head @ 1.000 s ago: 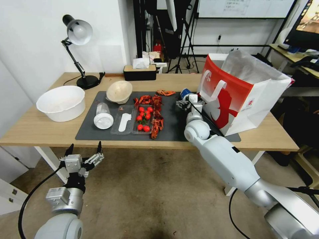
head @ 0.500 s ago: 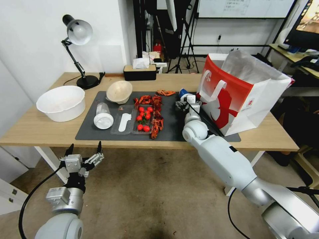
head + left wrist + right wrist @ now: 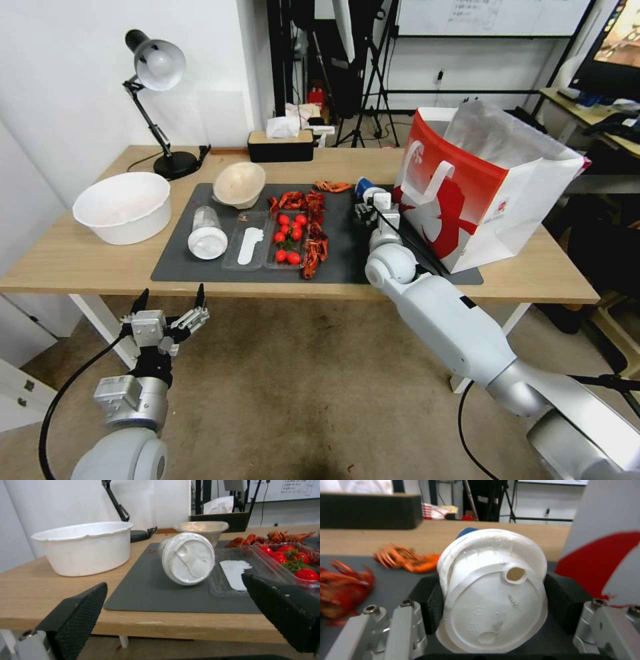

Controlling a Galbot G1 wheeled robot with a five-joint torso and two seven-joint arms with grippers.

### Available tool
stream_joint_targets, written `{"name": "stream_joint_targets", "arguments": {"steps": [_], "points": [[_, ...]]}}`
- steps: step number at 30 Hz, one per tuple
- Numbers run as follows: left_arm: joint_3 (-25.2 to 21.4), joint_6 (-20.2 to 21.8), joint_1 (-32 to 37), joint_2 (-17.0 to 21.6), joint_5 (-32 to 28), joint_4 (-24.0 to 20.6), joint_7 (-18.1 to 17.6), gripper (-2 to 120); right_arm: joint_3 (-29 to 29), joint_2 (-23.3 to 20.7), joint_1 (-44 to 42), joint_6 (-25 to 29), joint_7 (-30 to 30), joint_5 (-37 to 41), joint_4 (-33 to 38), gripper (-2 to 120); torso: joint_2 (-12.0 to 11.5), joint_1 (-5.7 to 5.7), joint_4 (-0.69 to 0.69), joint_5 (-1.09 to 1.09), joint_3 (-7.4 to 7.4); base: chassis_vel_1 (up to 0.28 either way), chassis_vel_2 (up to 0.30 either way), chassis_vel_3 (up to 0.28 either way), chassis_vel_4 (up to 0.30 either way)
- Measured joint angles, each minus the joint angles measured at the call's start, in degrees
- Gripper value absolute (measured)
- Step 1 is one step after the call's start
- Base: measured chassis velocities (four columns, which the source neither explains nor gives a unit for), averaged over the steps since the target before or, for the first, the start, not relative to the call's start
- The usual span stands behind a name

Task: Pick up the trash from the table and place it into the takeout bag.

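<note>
Gripping blue-and-white paper cup [image 3: 493, 590], right pincer [image 3: 493, 605]; cup's blue body mostly hidden

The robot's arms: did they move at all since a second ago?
The right gripper, shut on the blue-and-white paper cup, slid a little left, away from the takeout bag. The left gripper stayed open at the table's front edge; everything else stayed put.

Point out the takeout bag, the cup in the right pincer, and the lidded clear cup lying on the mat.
takeout bag [image 3: 460, 180], head view, red front panel.
blue-and-white paper cup [image 3: 493, 590], right wrist view, middle of its white lid, between the right pincer's pads.
clear cup [image 3: 188, 558], left wrist view, centre of its white lid.
</note>
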Motion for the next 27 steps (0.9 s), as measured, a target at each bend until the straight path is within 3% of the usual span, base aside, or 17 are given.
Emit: {"name": "stream_joint_targets", "arguments": {"steps": [9,11,17,25,27], "points": [[0.07,-0.07,0.0,-0.08,0.24,0.02,0.0,100,-0.57,-1.1,0.56,5.47,-4.29,3.08,5.53,61,0.0,0.0,-0.01,0.0,0.0,0.0,0.0,0.0,0.0],[0.18,-0.08,-0.02,-0.13,0.38,0.02,0.02,100,-1.01,-1.73,1.74,8.6,-7.73,5.79,8.83,61,0.0,0.0,0.0,-0.01,-0.01,0.0,0.0,0.0,0.0],[0.2,-0.08,0.01,-0.25,0.5,-0.01,0.03,100,-0.86,-2.4,3.49,10.43,-10.23,8.32,13.65,61,0.0,0.0,0.0,-0.01,-0.01,0.0,0.0,0.0,0.0],[0.16,-0.05,0.1,-0.31,0.75,-0.23,0.03,100,4.36,-5.72,7.18,2.24,-5.14,8.95,22.58,61,0.0,0.0,-0.01,0.0,-0.01,0.0,0.0,0.0,0.0],[0.18,-0.01,0.09,-0.32,0.86,-0.24,0.03,100,7.67,-8.43,8.32,-4.42,-0.68,8.94,25.43,61,0.0,0.01,0.0,0.0,-0.01,0.0,0.0,0.0,0.0]]}}
